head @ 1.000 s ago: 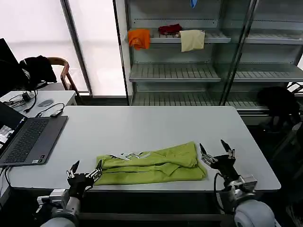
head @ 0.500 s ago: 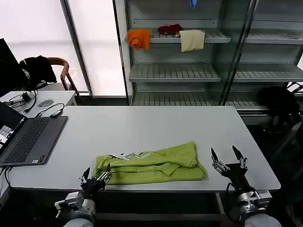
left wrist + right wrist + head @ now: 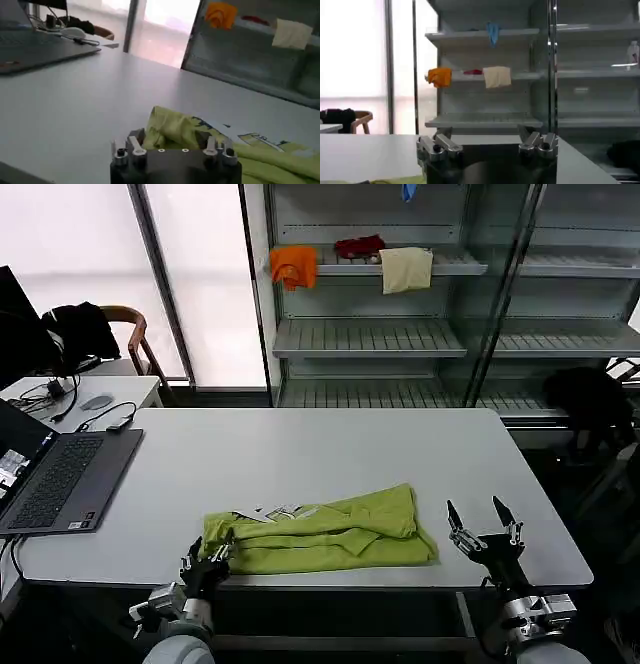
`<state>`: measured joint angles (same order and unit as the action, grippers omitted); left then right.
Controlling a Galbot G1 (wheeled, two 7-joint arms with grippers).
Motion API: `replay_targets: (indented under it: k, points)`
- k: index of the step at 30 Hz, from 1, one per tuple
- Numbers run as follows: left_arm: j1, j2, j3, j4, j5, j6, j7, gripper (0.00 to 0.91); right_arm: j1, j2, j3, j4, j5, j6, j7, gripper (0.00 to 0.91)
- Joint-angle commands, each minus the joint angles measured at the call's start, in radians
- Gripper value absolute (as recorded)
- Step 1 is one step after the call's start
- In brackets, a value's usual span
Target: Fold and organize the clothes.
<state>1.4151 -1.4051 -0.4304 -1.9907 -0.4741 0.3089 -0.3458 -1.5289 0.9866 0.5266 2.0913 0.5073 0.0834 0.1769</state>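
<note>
Head view shows the lime-green T-shirt (image 3: 318, 536) lying near the front edge of the white table (image 3: 330, 449), already folded into a long band with a bit of its white print showing along the far side. The left gripper (image 3: 205, 559) sits at the shirt's left end, at the table edge, with its fingers apart, and in the left wrist view the cloth (image 3: 210, 140) lies just in front of it, not pinched. The right gripper (image 3: 482, 529) hovers beside the right end, clearly apart from the fabric, fingers spread wide. I judge the step in hand is pulling the folded shirt to the left with the left gripper. To do it well, that gripper should take all layers at its end, pull evenly, and keep the shirt flat so the band does not open or slide off the edge.
</note>
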Motion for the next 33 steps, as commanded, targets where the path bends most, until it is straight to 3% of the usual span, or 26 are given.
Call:
replay_targets:
  k: [1, 7, 15, 28, 33]
  points:
    - [-0.001, -0.017, 0.028, 0.029, 0.015, -0.03, 0.017, 0.0, -0.001, 0.002, 0.004, 0.0, 0.0, 0.011, -0.003, 0.907]
    - [-0.012, -0.007, 0.045, 0.019, 0.068, -0.081, 0.013, 0.0, 0.012, -0.001, -0.008, 0.005, -0.007, 0.004, -0.002, 0.907]
    - [-0.06, 0.075, -0.044, -0.042, 0.001, -0.055, -0.016, 0.0, 0.033, 0.001, -0.029, 0.012, -0.018, -0.01, 0.001, 0.907]
    - [-0.031, 0.438, -0.488, -0.064, -0.241, 0.024, 0.085, 0.0, 0.076, -0.005, -0.057, 0.017, -0.021, -0.033, 0.009, 0.907]
    - [-0.044, 0.448, -0.487, -0.164, -0.262, 0.034, 0.132, 0.0, 0.077, 0.001, -0.066, 0.018, -0.027, -0.035, 0.01, 0.907]
